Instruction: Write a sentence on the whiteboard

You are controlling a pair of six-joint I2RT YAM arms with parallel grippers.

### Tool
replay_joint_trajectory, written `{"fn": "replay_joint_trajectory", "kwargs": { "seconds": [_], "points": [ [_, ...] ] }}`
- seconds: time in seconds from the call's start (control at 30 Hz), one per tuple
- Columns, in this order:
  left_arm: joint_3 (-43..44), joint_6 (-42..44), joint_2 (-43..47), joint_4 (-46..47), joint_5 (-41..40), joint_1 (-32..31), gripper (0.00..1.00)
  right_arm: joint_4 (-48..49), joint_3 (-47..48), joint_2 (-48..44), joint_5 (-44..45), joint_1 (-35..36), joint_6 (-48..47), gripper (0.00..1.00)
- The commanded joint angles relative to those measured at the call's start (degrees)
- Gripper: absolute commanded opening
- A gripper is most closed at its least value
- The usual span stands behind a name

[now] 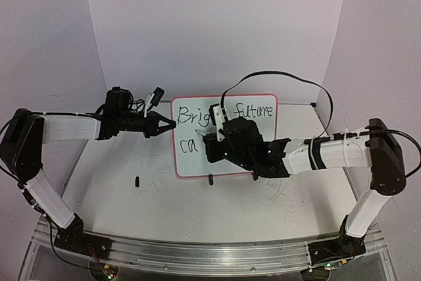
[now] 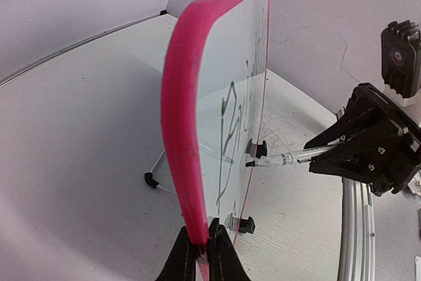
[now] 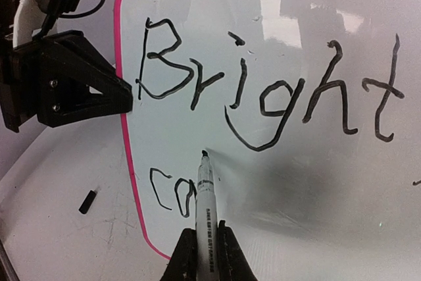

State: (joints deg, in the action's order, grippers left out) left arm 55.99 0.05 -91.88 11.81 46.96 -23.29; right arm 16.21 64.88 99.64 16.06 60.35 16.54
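Note:
The whiteboard [image 1: 191, 162] stands upright on two black clip feet [image 1: 210, 178], its pink frame showing edge-on in the left wrist view [image 2: 181, 129]. The sentence reads "Bright future" [image 1: 253, 111] on the top line and "ca" [image 3: 168, 189] below it. My left gripper [image 1: 172, 124] is shut on the board's left edge [image 2: 202, 245]. My right gripper [image 3: 205, 241] is shut on a white marker [image 3: 205, 195]. The marker's black tip sits at or very near the board, just right of "ca". The marker also shows in the left wrist view [image 2: 283, 158].
A small black cap-like piece [image 1: 137, 181] lies on the table left of the board, also in the right wrist view [image 3: 86, 201]. The white table [image 1: 131, 208] is scuffed with old pen marks. Flat white walls stand behind, and a metal rail runs along the near edge.

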Motion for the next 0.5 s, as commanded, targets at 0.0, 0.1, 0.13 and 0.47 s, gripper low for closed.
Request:
{"fn": "replay_joint_trajectory", "kwargs": {
  "seconds": [0.0, 0.1, 0.13, 0.47],
  "points": [
    [1.46, 2.93, 2.84, 3.48, -2.15, 0.32, 0.0, 0.76, 3.14, 1.52, 1.89, -0.46, -0.81, 0.0],
    [1.46, 3.01, 2.83, 3.48, -2.22, 0.34, 0.0, -0.06, 3.19, 1.95, 2.42, -0.42, -0.9, 0.0],
    [1.45, 3.0, 2.84, 3.48, -2.22, 0.35, 0.0, -0.35, 3.12, 2.02, 2.5, -0.45, -0.88, 0.0],
    [1.44, 3.02, 2.75, 3.48, -2.15, 0.33, 0.0, -2.02, 0.81, 1.76, 1.56, -0.44, 0.88, 0.0]
  ]
}}
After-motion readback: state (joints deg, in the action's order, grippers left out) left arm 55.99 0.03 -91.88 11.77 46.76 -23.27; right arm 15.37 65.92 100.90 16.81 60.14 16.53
